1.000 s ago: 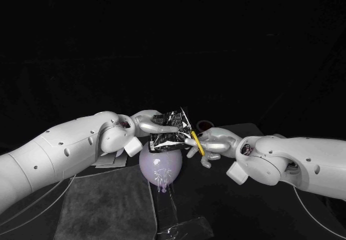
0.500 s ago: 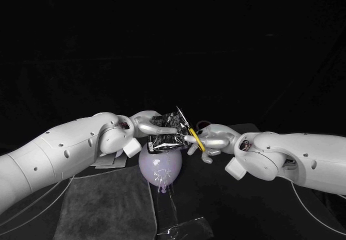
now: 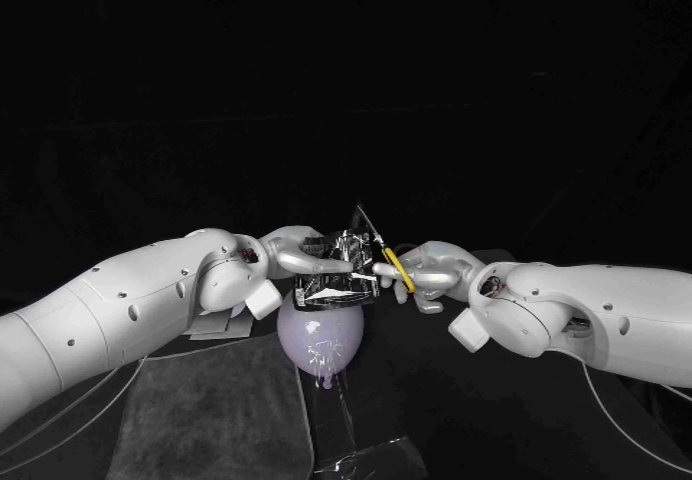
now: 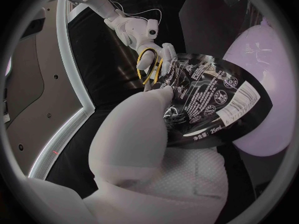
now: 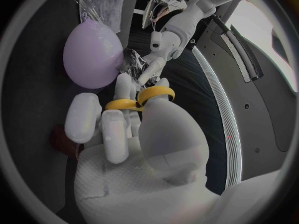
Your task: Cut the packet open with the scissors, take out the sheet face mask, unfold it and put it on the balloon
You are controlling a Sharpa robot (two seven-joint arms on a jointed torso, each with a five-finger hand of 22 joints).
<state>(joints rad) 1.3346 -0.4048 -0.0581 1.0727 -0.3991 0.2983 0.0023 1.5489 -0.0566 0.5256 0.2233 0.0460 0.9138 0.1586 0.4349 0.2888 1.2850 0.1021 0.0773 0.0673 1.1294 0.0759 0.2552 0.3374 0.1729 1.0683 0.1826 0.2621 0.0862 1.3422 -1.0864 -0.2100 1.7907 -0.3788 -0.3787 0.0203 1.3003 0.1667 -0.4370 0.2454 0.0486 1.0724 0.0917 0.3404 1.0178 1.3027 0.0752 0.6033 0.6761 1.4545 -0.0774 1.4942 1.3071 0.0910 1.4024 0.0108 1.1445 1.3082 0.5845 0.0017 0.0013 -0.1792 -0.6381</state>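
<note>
Black foil packet (image 3: 336, 272), gripped by the left hand (image 3: 296, 252) just above the lilac balloon (image 3: 320, 335); the right hand (image 3: 436, 272), holding the yellow-handled scissors (image 3: 392, 268), has closed in, bringing the blades to the packet's edge, so the cut looks just made and the packet is apparently cut open.

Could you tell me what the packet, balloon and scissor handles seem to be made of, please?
Packet: glossy black plastic or foil film, judging by crinkles and glare. Balloon: smooth pale-lilac rubber, probably latex, with soft sheen. Scissors: smooth yellow handle loops look like plastic.
</note>
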